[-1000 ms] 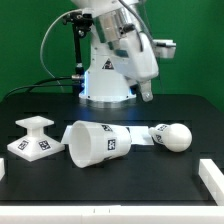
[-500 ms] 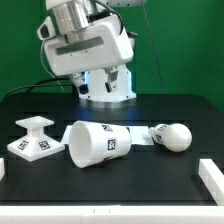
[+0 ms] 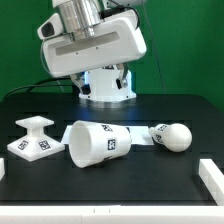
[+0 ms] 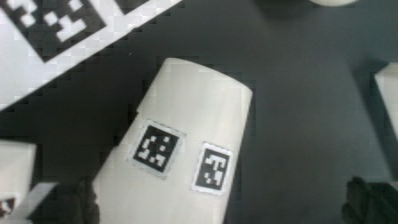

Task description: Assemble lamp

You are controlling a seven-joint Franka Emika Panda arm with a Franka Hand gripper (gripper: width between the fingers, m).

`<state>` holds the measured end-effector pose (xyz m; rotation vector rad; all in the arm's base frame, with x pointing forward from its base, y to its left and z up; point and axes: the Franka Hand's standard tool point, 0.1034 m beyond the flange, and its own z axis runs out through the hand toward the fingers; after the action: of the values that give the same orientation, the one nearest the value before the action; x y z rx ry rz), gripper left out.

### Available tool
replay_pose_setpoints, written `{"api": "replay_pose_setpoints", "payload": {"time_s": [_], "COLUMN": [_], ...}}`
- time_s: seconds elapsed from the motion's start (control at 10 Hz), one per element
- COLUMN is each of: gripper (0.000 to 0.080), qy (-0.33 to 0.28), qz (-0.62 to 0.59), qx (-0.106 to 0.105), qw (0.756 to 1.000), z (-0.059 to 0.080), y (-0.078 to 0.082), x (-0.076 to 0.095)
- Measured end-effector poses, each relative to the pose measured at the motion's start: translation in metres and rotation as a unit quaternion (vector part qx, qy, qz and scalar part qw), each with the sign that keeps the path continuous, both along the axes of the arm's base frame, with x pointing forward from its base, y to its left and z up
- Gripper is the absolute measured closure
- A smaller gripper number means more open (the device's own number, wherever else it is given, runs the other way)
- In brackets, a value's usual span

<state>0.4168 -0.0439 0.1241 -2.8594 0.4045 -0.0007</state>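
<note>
The lamp's three white tagged parts lie apart on the black table. The square stepped base [image 3: 33, 137] stands at the exterior view's left. The tapered shade [image 3: 92, 142] lies on its side in the middle. The ball-headed bulb [image 3: 170, 136] lies on its side at the right. My gripper [image 3: 104, 84] hangs high above the table over the shade, open and empty. In the wrist view the shade [image 4: 178, 150] lies below between my two spread fingers [image 4: 36, 200], and my gripper [image 4: 199, 205] holds nothing.
The marker board [image 3: 137, 131] lies behind the shade, and shows in the wrist view [image 4: 71, 25]. The white robot pedestal [image 3: 105, 88] stands at the back. White blocks sit at the front right [image 3: 211, 180] and front left [image 3: 2, 170] table edges.
The arm has swung from the exterior view's right toward the left and nearer the camera, bringing the hand over the shade. The lamp parts have not moved.
</note>
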Motion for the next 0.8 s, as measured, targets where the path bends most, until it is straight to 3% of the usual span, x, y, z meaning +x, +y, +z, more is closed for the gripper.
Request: {"api": "replay_pose_setpoints", "payload": {"time_s": [0.2,0.3,0.4,0.6,0.8], "gripper": [0.0100,0.0100,0.0100,0.0100,0.0100], "qy": [-0.036,-0.051,-0.075,-0.126,-0.135], "qz": [0.159,0.222,0.317,0.444,0.495], "qx": [-0.024,-0.024,-0.031,-0.057,-0.059], "qw": [0.986,0.973,0.945,0.885,0.856], "z": [0.003,0.003,0.002,-0.007,-0.011], "y": [-0.030,-0.042,-0.058,-0.076,-0.081], "x": [-0.003,-0.003,-0.002,0.000,0.000]}}
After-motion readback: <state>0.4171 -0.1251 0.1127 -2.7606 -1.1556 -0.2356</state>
